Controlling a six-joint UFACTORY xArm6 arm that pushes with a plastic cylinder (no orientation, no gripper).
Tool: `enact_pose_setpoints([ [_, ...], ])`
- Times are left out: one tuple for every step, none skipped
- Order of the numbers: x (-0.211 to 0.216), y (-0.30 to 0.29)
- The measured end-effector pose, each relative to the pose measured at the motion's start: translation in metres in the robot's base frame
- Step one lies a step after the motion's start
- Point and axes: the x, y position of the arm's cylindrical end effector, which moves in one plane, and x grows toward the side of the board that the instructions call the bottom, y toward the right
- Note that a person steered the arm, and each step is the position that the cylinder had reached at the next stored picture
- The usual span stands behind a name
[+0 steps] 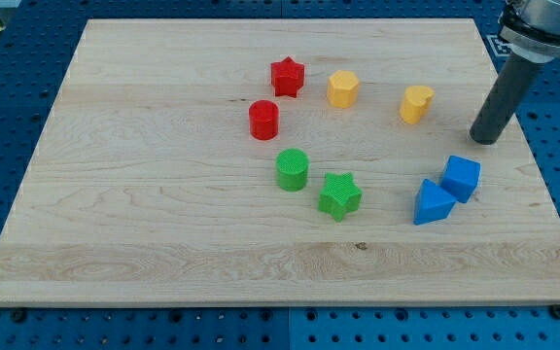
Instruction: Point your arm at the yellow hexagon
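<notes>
Pincer-less, the arm ends in a plain dark rod, so nothing is held or clamped; my tip (486,139) is set on the wooden bench (144,194) near the view's right edge, the rod leaning up toward the view's top right. A yellow heart-like block (416,104) lies between my tip and the yellow hexagon (342,88), which sits upper centre, just right of a red star (287,77); a red cylinder (263,120) lies below the star. A green cylinder (293,169) and green star (339,195) are seen lower centre; a blue cube (462,178) and blue triangle (433,203) are below my tip.
</notes>
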Motion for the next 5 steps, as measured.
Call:
enact_pose_setpoints([
  [-0.002, -0.013],
  [0.002, -0.02],
  [0.002, -0.063],
  [-0.002, -0.107],
  [-0.032, -0.138],
])
